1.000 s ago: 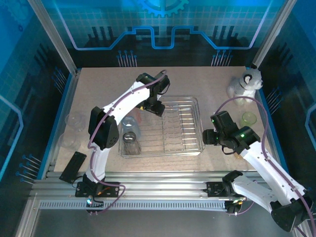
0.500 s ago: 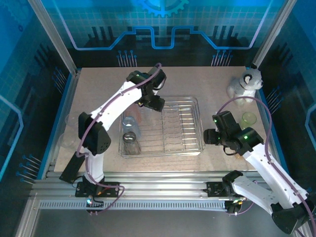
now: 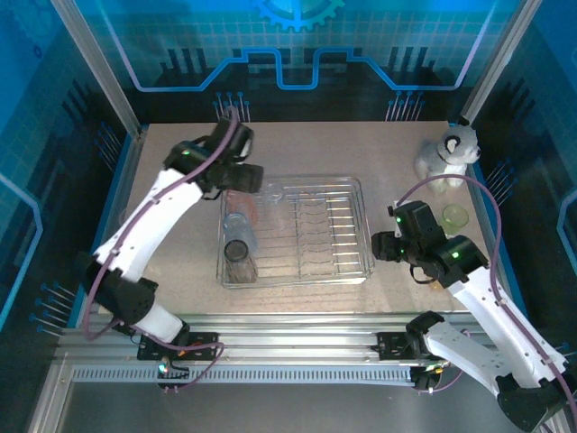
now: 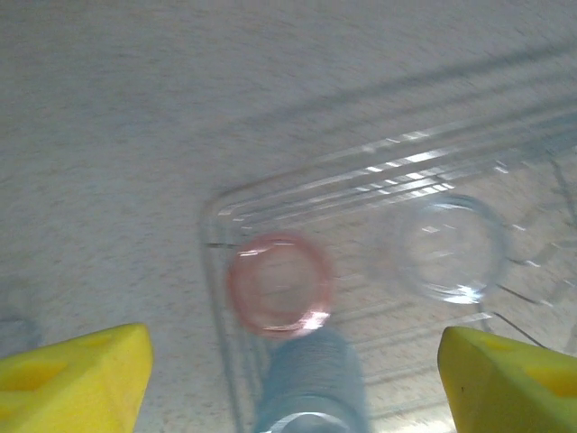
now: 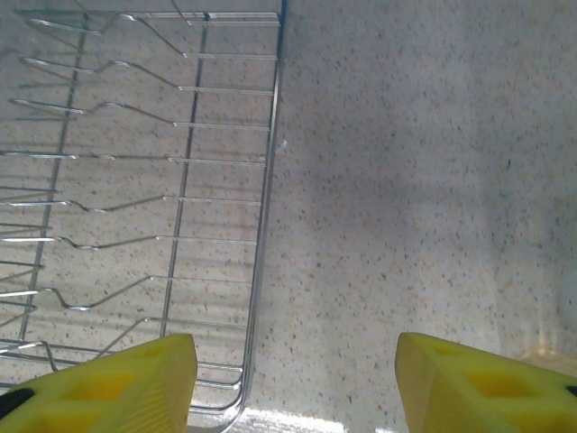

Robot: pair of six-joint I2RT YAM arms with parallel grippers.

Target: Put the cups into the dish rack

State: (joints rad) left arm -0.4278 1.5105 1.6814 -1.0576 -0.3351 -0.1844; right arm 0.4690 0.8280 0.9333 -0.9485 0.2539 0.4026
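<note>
The green cup [image 3: 455,215] stands on the table [image 3: 343,149], mouth up, so its long axis is vertical. It lies to the right of the right end effector [image 3: 379,248] and a little farther from the arm bases, between that end effector and the plush toy [image 3: 446,153]. The right arm is clearly the nearer one. Its yellow fingers [image 5: 108,388] are spread with nothing between them, over bare table just beside the right rim of the dish rack [image 3: 325,239].

The left end effector [image 3: 245,180] hangs over the rack's far left corner, released and empty.

Four cups are in the rack. The pink cup [image 4: 279,282] and the clear cup [image 4: 451,248] sit at the far end. The blue cup [image 4: 311,379] and the grey cup [image 3: 239,253] follow down the left side. One cup, the green one, is plainly on the table. Faint clear shapes near the left edge may be more, but they are too dim to count.
</note>
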